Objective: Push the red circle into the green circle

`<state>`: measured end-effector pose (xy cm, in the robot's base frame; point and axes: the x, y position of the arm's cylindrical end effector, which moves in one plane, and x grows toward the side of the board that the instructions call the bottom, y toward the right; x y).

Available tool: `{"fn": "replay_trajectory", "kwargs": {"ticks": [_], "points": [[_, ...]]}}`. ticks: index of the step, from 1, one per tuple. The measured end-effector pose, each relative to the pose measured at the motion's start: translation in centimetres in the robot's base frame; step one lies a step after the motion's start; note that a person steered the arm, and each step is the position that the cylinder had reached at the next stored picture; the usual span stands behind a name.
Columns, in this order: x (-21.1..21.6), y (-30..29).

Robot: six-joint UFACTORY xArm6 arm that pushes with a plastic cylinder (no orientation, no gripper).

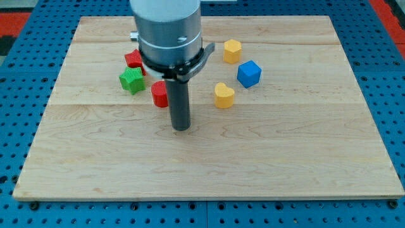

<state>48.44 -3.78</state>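
The red circle [159, 94] lies left of the board's centre, its right side hidden behind the rod. A green block [131, 81] sits just to its upper left, a small gap between them; it is shaped like a star. My tip [181, 128] rests on the board below and to the right of the red circle, close to it but apart. The arm's grey body covers the board above the red circle.
Another red block [133, 59] lies above the green block, partly hidden by the arm. A yellow hexagon [232, 50], a blue cube [249, 73] and a yellow heart [223, 95] lie right of the rod. The wooden board [285, 164] sits on a blue pegboard.
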Motion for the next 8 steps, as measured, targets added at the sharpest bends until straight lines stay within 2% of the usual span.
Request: {"fn": "replay_trajectory", "kwargs": {"ticks": [1,2,4,6,8], "points": [[-0.8,2.6],[-2.9,2.8],[0.3,4.6],[0.4,4.6],[4.1,5.6]]}}
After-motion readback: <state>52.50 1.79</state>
